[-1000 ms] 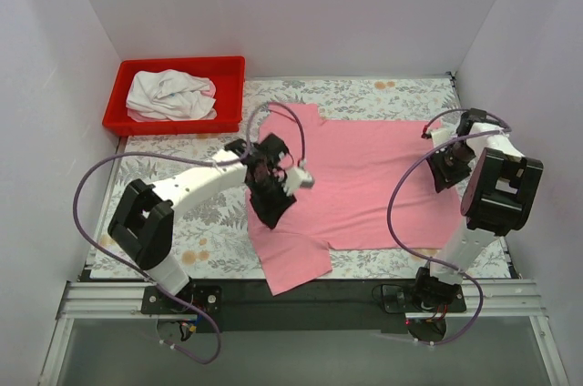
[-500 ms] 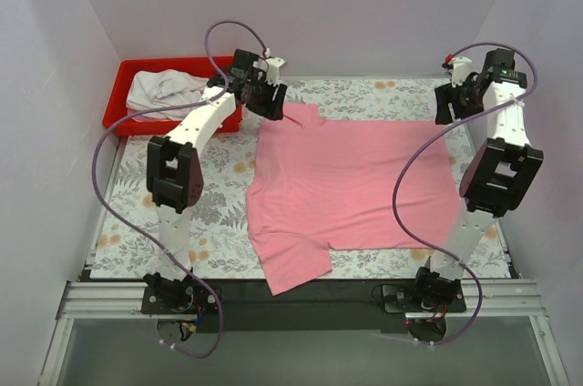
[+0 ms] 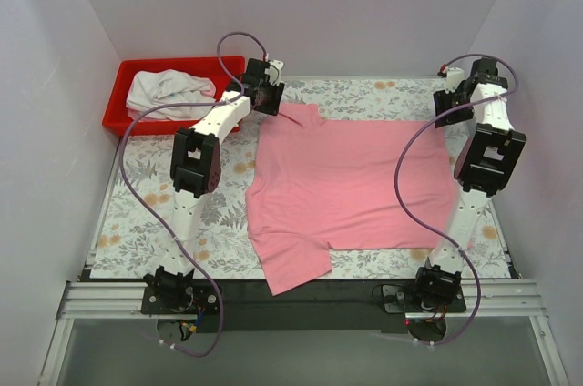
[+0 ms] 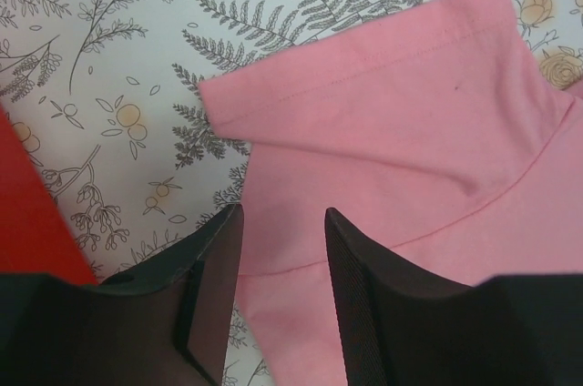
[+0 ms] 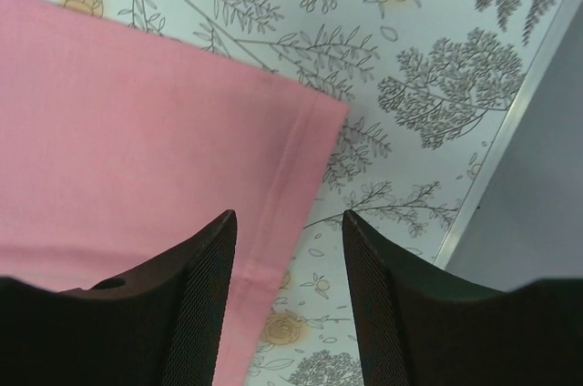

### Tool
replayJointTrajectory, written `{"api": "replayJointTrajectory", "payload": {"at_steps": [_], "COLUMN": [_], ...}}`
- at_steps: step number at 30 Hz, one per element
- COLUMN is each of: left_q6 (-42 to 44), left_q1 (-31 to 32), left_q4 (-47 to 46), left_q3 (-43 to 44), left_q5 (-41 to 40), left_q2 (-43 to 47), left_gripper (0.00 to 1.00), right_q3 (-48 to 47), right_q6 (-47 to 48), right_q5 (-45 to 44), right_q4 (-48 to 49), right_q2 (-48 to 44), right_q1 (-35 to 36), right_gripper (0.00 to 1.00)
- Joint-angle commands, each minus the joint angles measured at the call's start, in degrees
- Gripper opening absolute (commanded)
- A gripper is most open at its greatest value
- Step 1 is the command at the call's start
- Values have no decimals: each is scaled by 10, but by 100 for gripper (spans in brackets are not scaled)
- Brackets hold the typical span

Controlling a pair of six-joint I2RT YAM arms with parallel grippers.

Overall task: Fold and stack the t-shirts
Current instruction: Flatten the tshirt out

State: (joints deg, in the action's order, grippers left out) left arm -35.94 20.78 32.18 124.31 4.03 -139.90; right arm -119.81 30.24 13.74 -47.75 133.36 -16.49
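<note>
Left hand (image 4: 282, 220) gapes over pink t-shirt (image 4: 410, 131), fingers indistinct from overhead.

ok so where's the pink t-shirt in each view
top external: pink t-shirt spread flat in the middle of the table, between the two arms.
left wrist: pink t-shirt fills the right side, one sleeve pointing up-left.
right wrist: pink t-shirt fills the left side, its hemmed corner at centre.
shared landmark: the floral table cover beside the shirt's edge in all three.
</note>
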Motion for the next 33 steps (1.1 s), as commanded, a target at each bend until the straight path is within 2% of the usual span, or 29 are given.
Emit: {"api": "replayJointTrajectory", "payload": {"at_steps": [1, 8, 25, 31, 33], "left_q6": [0, -1, 5, 3, 4], "left_q1": [1, 2, 1, 2, 1], "left_q4": [-30, -38, -40, -36, -35], "left_q3": [4, 4, 13, 22, 22], "left_q5": [-19, -21, -31, -27, -28], "left_q2": [4, -4, -29, -41, -45], "left_gripper": [40, 40, 41, 40, 39], "right_q3": [-40, -41, -40, -32, -29], "right_q6": [-4, -14, -33, -31, -29], "right_q5": [-10, -18, 30, 46, 45], "right_q4": [40, 89, 141, 144, 144], "right_q2": [15, 47, 92, 94, 93], "right_q1": [-3, -3, -3, -3, -3], "right_gripper": [56, 46, 44, 22, 8]}}
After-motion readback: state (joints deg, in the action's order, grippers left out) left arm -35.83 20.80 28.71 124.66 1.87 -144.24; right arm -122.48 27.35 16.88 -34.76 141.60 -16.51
